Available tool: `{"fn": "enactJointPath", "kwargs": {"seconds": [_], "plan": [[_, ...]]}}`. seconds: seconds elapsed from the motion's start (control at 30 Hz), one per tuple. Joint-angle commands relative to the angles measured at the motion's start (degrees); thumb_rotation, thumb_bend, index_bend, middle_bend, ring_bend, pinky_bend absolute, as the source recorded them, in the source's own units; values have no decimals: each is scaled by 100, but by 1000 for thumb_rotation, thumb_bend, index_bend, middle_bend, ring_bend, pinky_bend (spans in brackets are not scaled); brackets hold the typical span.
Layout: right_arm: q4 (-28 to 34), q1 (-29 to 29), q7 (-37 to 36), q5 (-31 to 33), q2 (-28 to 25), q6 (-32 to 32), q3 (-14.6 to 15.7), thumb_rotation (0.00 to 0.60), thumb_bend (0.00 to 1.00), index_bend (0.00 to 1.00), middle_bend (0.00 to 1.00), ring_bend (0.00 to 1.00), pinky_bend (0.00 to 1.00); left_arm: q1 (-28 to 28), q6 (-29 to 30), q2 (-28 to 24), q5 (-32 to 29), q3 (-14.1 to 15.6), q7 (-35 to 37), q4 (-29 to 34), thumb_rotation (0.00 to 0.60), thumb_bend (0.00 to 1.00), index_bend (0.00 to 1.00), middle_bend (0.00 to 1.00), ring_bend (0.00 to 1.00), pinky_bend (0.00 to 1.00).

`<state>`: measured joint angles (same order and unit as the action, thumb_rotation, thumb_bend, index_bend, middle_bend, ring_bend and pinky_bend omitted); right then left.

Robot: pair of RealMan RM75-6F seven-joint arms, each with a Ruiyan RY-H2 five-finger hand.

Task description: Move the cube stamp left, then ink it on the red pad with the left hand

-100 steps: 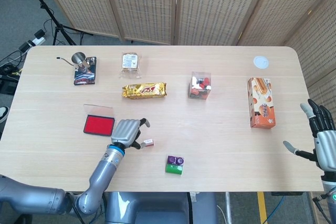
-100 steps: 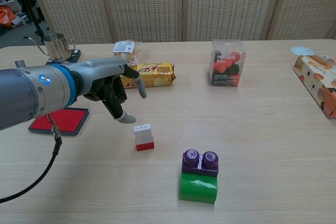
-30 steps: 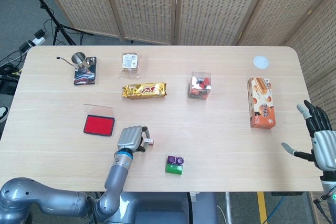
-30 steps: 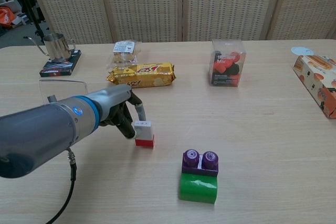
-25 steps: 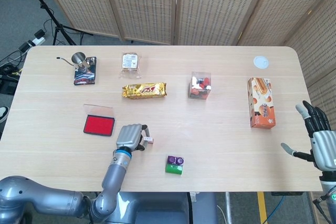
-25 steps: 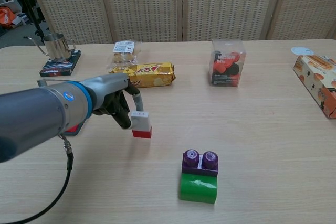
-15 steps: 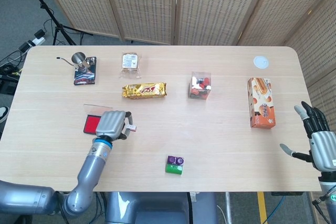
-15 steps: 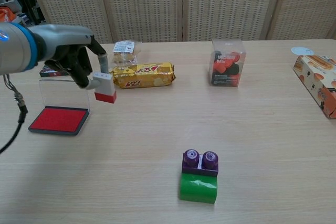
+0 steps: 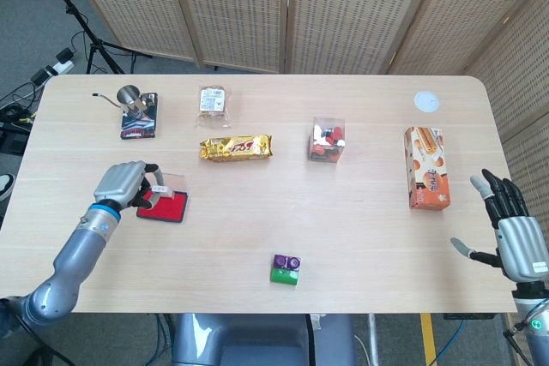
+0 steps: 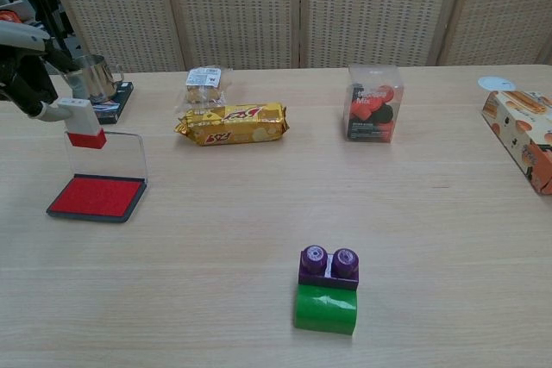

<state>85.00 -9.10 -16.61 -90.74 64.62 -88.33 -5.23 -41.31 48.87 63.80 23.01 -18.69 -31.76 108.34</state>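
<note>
So the left hand (image 10: 26, 75) is holding the small cube stamp with the white top and red base (image 10: 79, 121), pinched at the white part, up in the air over the far edge of the red ink pad in its dark tray (image 10: 97, 196). The stamp isn't touching the pad in the chest view; there's a clear gap under it. That view cuts the hand off at the left edge of frame, so you only get some dark fingers and a bit of grey shell. From the head view the hand (image 9: 124, 183) sits right at the left side of the pad (image 9: 165, 206) and mostly covers the stamp, which is just a tiny white-and-red bit beside the fingers. The pad's clear lid (image 10: 110, 156) stands up at its far edge and is hard to see from above.

The right hand (image 9: 509, 226) is way over at the near right corner of the light wooden desk (image 9: 360, 237), fingers spread, holding nothing. It only shows in the head view.

Other stuff on the desk: a purple-and-green toy block (image 10: 327, 301) near the middle front, a gold snack bar wrapper (image 10: 231, 122), a small clear packet of biscuits (image 10: 204, 83) behind it, a clear box of red and black bits (image 10: 372, 114), an orange carton (image 9: 427, 179) on the right that the chest view crops, a white round lid (image 9: 426, 101) far right, and a little steel pitcher (image 10: 90, 77) on a dark book far left.
</note>
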Motion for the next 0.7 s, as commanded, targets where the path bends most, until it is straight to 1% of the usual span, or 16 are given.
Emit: {"fn": "enactJointPath", "kwargs": {"seconds": [0.03, 0.13, 0.3, 0.53, 0.7], "plan": [[17, -8, 69, -3, 18, 27, 11, 600, 0, 0, 0, 0, 0, 365, -952, -128, 557, 151, 984, -881, 600, 467, 615, 995, 1000, 1000], [15, -15, 127, 7, 36, 57, 16, 600, 0, 0, 0, 0, 0, 411, -1266, -56, 849, 220, 1342, -1249, 600, 467, 616, 995, 1000, 1000], [25, -27, 206, 18, 57, 97, 21, 600, 0, 0, 0, 0, 0, 419, -1470, 69, 1262, 299, 1833, -1606, 600, 467, 617, 995, 1000, 1000], [31, -30, 220, 38, 55, 120, 18, 600, 0, 0, 0, 0, 0, 456, -1429, 313, 1816, 363, 2332, -1841, 600, 468, 619, 995, 1000, 1000], [26, -29, 193, 51, 52, 124, 10, 600, 0, 0, 0, 0, 0, 467, -1377, 535, 2117, 483, 2594, -2053, 600, 471, 619, 995, 1000, 1000]]}}
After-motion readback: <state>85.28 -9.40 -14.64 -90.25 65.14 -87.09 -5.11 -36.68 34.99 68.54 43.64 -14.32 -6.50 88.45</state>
